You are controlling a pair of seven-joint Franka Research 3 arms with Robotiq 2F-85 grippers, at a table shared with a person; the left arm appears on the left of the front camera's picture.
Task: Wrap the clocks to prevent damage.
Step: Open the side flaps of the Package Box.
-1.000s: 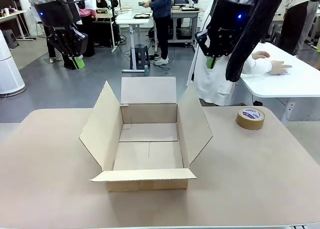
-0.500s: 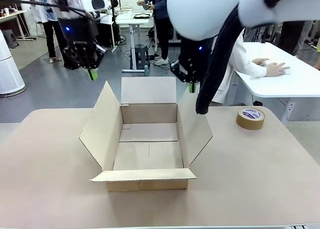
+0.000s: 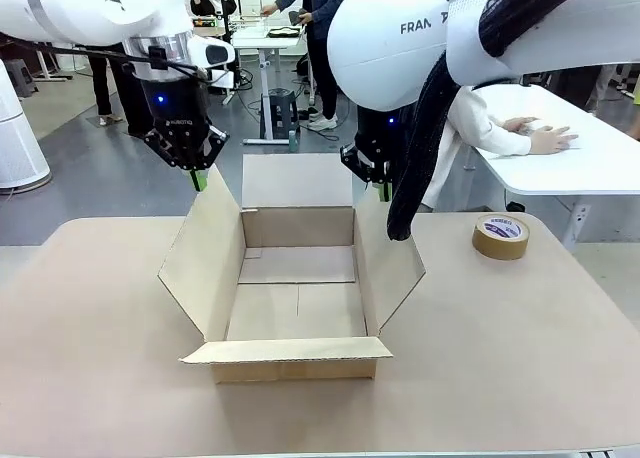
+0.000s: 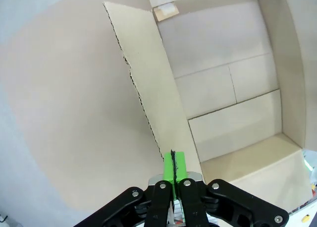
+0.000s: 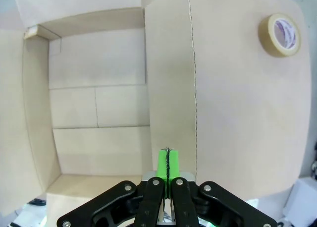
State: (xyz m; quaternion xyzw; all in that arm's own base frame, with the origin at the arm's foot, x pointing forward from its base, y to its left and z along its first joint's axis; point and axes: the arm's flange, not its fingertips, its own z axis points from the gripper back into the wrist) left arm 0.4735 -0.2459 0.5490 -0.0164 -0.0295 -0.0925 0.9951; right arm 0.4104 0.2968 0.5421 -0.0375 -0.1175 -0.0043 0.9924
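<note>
The clocks are out of view. A brown cardboard carton (image 3: pixel 298 278) stands open in the middle of the table, its flaps raised and its inside bare. My left gripper (image 3: pixel 200 181) is shut with nothing in it and hangs just above the far top corner of the carton's left flap (image 4: pixel 143 83). In the left wrist view its green pads (image 4: pixel 173 166) are pressed together. My right gripper (image 3: pixel 384 191) is also shut and holds nothing. It hovers over the far end of the right flap (image 5: pixel 171 83), and its pads (image 5: pixel 168 162) touch each other.
A brown tape roll (image 3: pixel 501 236) lies on the table to the right of the carton, seen also as the tape roll (image 5: pixel 281 34) in the right wrist view. Behind the far edge a person in white sleeves rests a hand (image 3: pixel 548 134) on a white side table (image 3: pixel 590 163).
Both arms have come down and inward toward the carton. The left gripper moved right to the left flap's corner. The right gripper moved left to the right flap. Both stayed shut.
</note>
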